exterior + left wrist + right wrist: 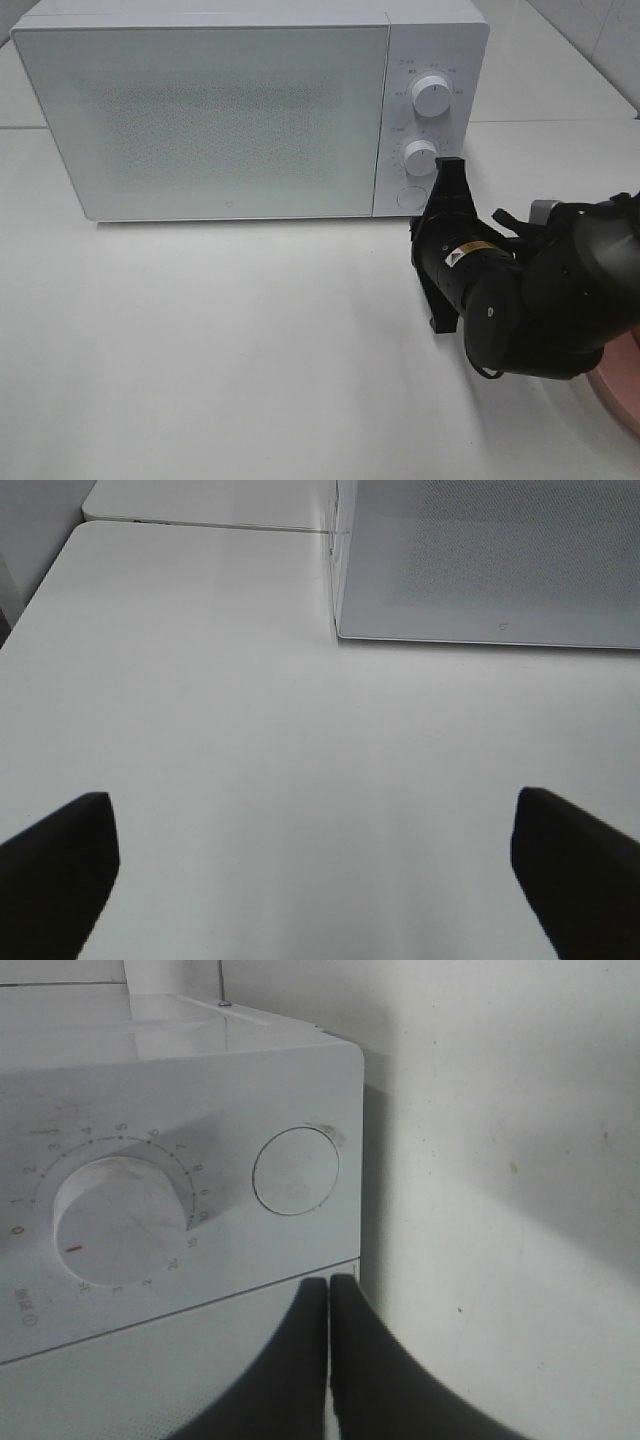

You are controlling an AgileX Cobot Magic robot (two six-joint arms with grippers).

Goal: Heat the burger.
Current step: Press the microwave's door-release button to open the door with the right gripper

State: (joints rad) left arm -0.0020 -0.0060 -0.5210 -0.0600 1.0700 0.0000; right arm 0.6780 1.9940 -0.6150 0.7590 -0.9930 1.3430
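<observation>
The burger is out of view in every frame. The white microwave (210, 120) stands at the back with its door closed. My right gripper (448, 170) is shut with nothing in it, its tips close in front of the lower right of the control panel, by the round button (408, 197). In the right wrist view the shut right gripper (328, 1288) points at the seam just beside that round button (296, 1171), with the lower dial (118, 1220) further along the panel. My left gripper (315, 880) hangs open over bare table, left of the microwave's front corner (338, 630).
Two dials (431, 96) sit one above the other on the microwave panel. A pink plate (625, 385) shows at the right edge, partly under the right arm. The white table (220, 350) stretches in front of the microwave.
</observation>
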